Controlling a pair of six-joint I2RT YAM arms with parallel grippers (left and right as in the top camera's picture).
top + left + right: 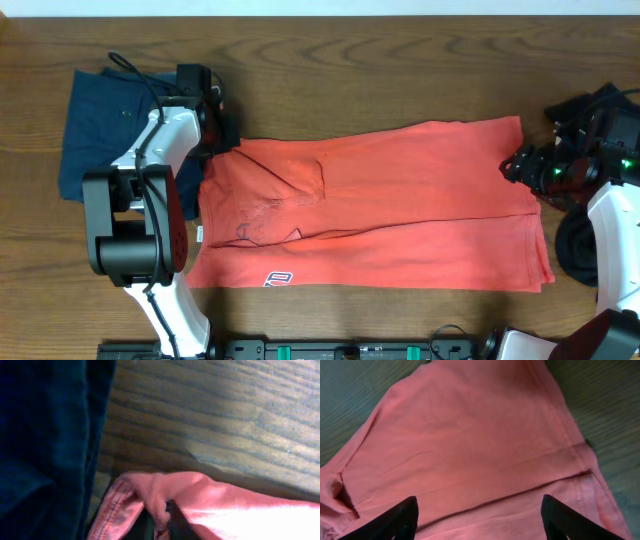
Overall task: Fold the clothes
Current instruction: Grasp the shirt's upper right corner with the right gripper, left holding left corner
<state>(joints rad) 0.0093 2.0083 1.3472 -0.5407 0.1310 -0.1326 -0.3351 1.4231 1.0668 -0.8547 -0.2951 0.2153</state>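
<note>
A coral-red T-shirt lies spread across the middle of the table, its near part doubled over, with white-and-navy lettering at the front left. My left gripper sits at the shirt's far left corner. In the left wrist view it is shut on a bunched fold of the T-shirt. My right gripper hovers at the shirt's right edge. Its dark fingers stand wide apart over the T-shirt, holding nothing.
A dark navy garment lies folded at the far left, just beyond the left arm, and fills the left side of the left wrist view. Bare wooden table runs along the back. The right arm's body stands right of the shirt.
</note>
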